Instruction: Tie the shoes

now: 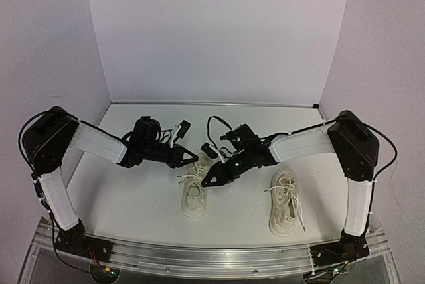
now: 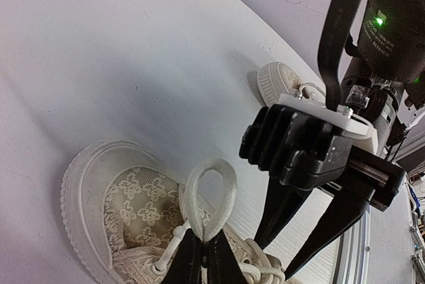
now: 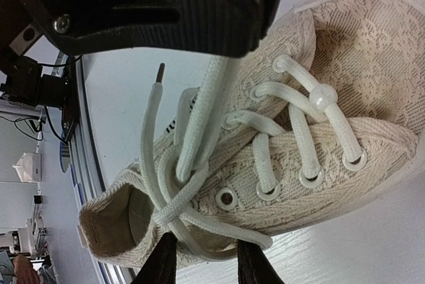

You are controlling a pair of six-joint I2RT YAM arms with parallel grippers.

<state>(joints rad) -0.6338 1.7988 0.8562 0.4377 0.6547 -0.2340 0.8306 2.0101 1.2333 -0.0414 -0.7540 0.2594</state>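
Cream-white lace-fabric sneaker (image 1: 194, 199) lies mid-way across the white table (image 1: 133, 198), long axis running near edge to far. Its white lace loop (image 2: 211, 188) stands up, pinched at the base by the left gripper (image 2: 204, 247). The right gripper (image 3: 202, 265), jaws parted, straddles the crossed laces (image 3: 176, 198) just beside it, perhaps not gripping.

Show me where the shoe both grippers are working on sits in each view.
Top external: the shoe, just left of centre.
Left wrist: shoe at lower left, toe pointing left.
Right wrist: shoe fills most of the frame.
Shared landmark: the left gripper pinching its lace.
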